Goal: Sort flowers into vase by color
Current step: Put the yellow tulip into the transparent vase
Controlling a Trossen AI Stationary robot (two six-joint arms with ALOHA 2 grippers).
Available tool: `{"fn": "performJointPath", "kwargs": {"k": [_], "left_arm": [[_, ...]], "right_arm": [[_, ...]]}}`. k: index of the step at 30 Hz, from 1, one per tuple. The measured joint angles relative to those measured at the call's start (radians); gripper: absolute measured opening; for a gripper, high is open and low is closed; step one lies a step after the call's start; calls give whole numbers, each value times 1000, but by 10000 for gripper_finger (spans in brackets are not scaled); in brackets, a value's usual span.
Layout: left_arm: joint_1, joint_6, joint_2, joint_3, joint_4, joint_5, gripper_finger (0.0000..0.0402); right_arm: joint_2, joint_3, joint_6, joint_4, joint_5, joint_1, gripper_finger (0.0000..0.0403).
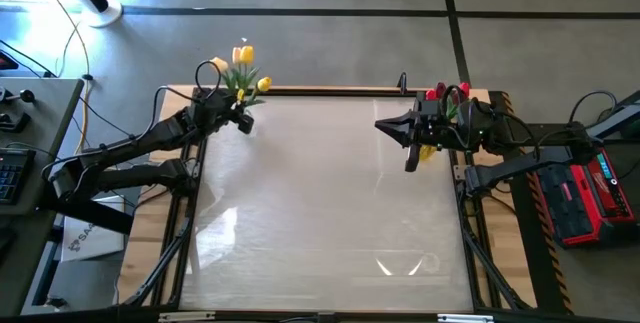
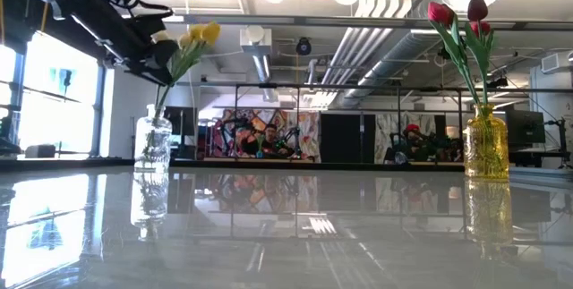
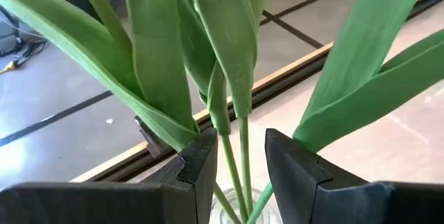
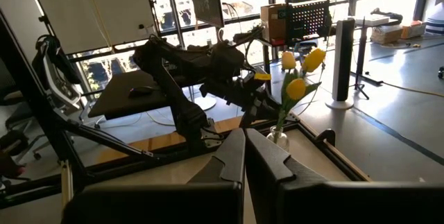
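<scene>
My left tool (image 3: pixel 239 172) stands partly open around the yellow tulips' (image 1: pixel 243 60) green stems (image 3: pixel 245 154), gripping none, above the clear vase (image 2: pixel 152 150) at the tabletop's (image 1: pixel 330 213) far left corner. My right tool (image 4: pixel 244 156) is closed and empty beside the red tulips (image 2: pixel 458 16) in the yellow vase (image 2: pixel 487 148).
</scene>
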Motion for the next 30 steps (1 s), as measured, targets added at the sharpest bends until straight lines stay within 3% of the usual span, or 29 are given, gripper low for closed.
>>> {"fn": "performJointPath", "kwargs": {"k": [12,30], "left_arm": [[-6,121,-47,0,0,-11,111],[-82,156,-9,11,0,-12,111]], "right_arm": [[0,0,0,0,0,0,0],[0,0,0,0,0,0,0]]}}
